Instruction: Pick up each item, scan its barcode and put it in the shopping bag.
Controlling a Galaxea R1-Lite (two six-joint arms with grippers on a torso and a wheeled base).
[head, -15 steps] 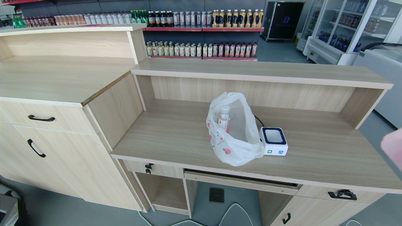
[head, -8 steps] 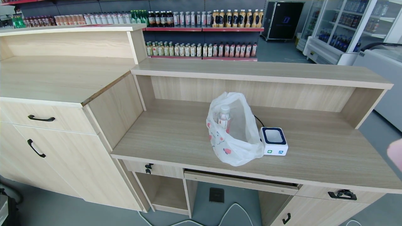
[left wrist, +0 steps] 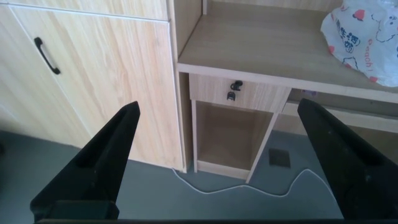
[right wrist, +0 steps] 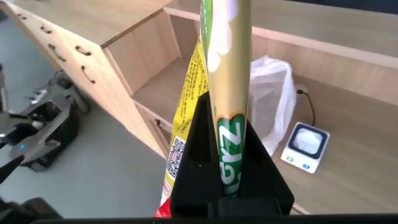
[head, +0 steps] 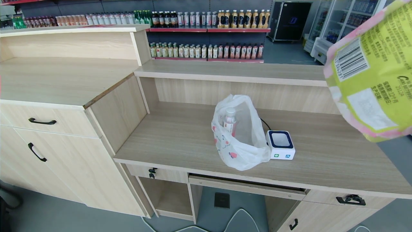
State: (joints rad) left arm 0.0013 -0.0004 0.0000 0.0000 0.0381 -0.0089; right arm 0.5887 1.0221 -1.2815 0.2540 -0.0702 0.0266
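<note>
You are clamping the snack packet (head: 373, 80) in the right gripper (right wrist: 225, 149), so be turning its barcode (head: 351, 63) onto the scanner (head: 280, 144) below that gripper.

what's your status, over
Left gripper open, empty. Right gripper shut on snack packet, held high. Scanner uncovered beside shopping bag, bottle inside.

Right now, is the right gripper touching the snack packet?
Touching. The right wrist view shows the right gripper with its fingers pressed against both faces of the snack packet.
</note>
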